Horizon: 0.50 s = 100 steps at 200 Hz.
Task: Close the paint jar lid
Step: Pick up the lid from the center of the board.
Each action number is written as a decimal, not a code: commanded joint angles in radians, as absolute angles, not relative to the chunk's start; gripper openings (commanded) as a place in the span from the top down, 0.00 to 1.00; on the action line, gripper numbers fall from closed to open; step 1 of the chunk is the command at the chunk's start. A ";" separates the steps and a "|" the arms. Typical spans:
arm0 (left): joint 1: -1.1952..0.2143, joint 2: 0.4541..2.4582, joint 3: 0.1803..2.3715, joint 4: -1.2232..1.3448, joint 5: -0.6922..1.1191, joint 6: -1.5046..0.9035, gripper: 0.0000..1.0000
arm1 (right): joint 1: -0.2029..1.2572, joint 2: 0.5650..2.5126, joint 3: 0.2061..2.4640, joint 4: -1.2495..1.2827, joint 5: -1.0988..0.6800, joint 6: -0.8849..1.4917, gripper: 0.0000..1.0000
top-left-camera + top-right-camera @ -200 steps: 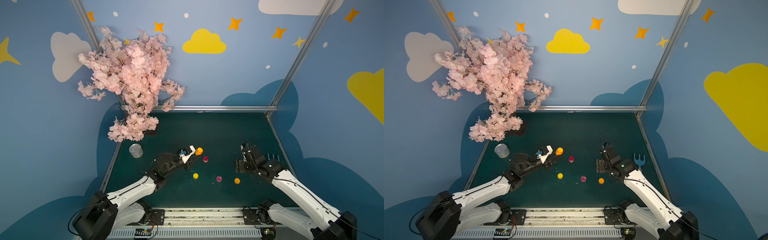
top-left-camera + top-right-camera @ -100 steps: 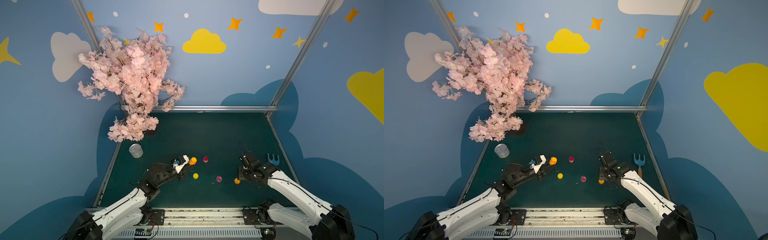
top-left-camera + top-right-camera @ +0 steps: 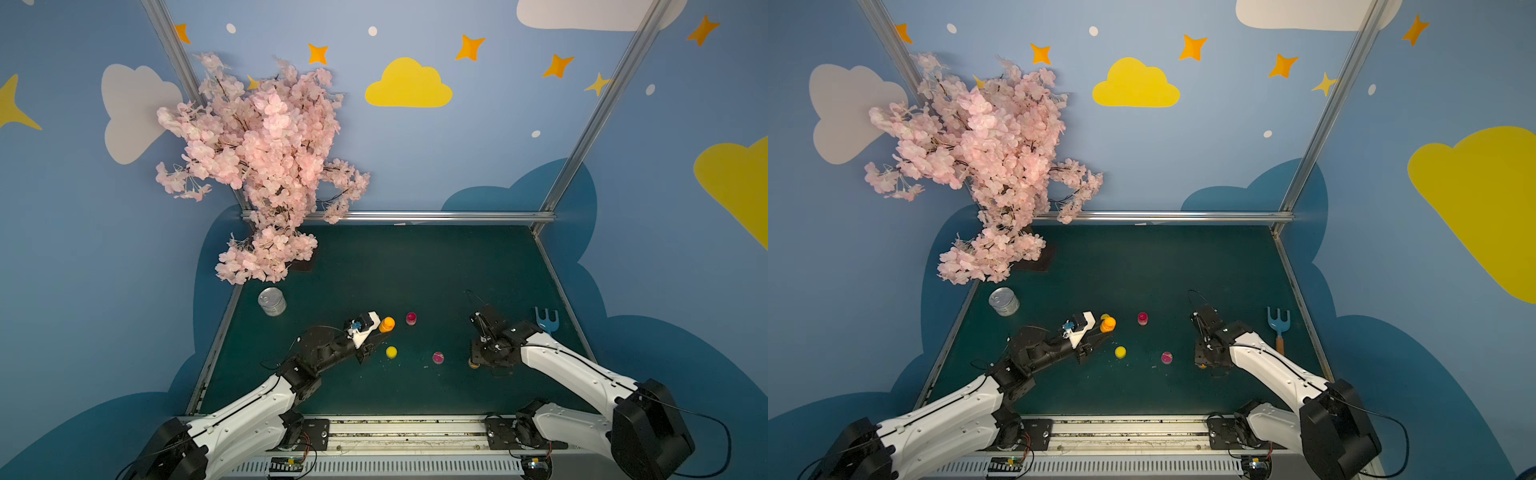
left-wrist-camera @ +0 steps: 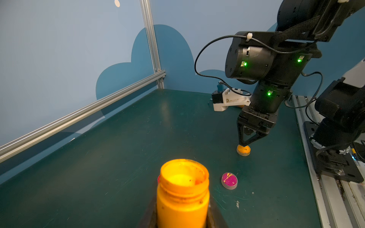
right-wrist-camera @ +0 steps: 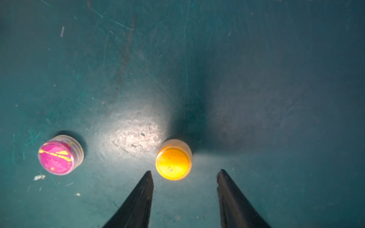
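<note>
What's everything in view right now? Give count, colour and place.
open orange plastic paint jar: 1, orange, in the left arm's jaws
round orange jar lid: 1, orange, on table at right arm's jaws
round pink lid: 1, pink, yellow-streaked, beside the orange lid
small pink paint jar: 1, pink, mid-table
small yellow round piece: 1, yellow, mid-table
silver tin can: 1, silver, table's left edge
blue toy garden fork: 1, blue, right edge
artificial blossom tree: 1, pink, back left corner
dark green table: 1, green, under everything
left arm: 1, white and black, jaws shut on jar
right arm: 1, white and black, jaws open
</note>
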<state>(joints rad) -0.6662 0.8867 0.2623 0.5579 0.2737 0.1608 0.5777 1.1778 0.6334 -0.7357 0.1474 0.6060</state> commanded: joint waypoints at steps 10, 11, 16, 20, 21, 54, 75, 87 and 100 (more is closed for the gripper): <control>-0.669 0.894 0.273 0.580 0.290 0.157 0.75 | 0.583 1.189 0.626 -0.731 0.137 0.609 0.49; -0.669 0.894 0.273 0.580 0.290 0.157 0.75 | 0.583 1.189 0.626 -0.731 0.137 0.609 0.50; -0.669 0.895 0.273 0.581 0.290 0.157 0.75 | 0.583 1.190 0.626 -0.730 0.136 0.609 0.50; -0.669 0.898 0.273 0.583 0.290 0.156 0.75 | 0.583 1.191 0.626 -0.730 0.136 0.609 0.50; -0.669 0.898 0.272 0.583 0.290 0.156 0.75 | 0.583 1.192 0.626 -0.730 0.136 0.609 0.50; -0.669 0.903 0.271 0.591 0.293 0.155 0.75 | 0.583 1.197 0.626 -0.727 0.132 0.609 0.52; -0.669 0.905 0.269 0.593 0.292 0.155 0.75 | 0.584 1.210 0.624 -0.722 0.128 0.614 0.53; -0.669 0.909 0.267 0.597 0.292 0.153 0.75 | 0.588 1.221 0.624 -0.714 0.126 0.616 0.53; -0.670 0.914 0.267 0.600 0.293 0.153 0.75 | 0.592 1.232 0.622 -0.695 0.121 0.618 0.54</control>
<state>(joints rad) -0.6662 0.9062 0.2623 0.5697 0.2794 0.1596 0.5819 1.2125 0.6334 -0.7166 0.1329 0.6064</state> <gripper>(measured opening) 0.319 0.466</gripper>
